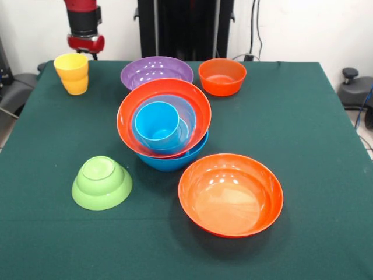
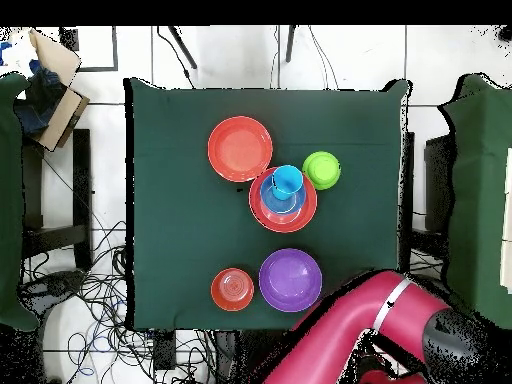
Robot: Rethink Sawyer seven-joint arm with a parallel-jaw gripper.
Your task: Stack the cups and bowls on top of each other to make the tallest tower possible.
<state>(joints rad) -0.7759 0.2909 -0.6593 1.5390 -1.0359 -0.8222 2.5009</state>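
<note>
The tower [image 1: 164,119] stands mid-table. A large blue bowl [image 1: 175,160] sits at the bottom, and a large orange bowl [image 1: 192,99] leans on it. Inside that are a medium blue bowl [image 1: 185,111] and a sky blue cup [image 1: 157,123]. From overhead the tower [image 2: 300,210] has the blue cup [image 2: 286,182] on top. The yellow cup [image 1: 71,73] stands at the far left corner, and my gripper [image 1: 86,51] hangs just behind and above it. In the overhead view my arm [image 2: 340,340] hides that cup.
A purple bowl [image 1: 156,71] [image 2: 290,279] and a small orange bowl [image 1: 222,76] [image 2: 232,288] sit behind the tower. A lime green bowl [image 1: 102,182] [image 2: 321,169] lies upside down at the near left. A large orange bowl [image 1: 231,193] [image 2: 239,148] sits at the near right.
</note>
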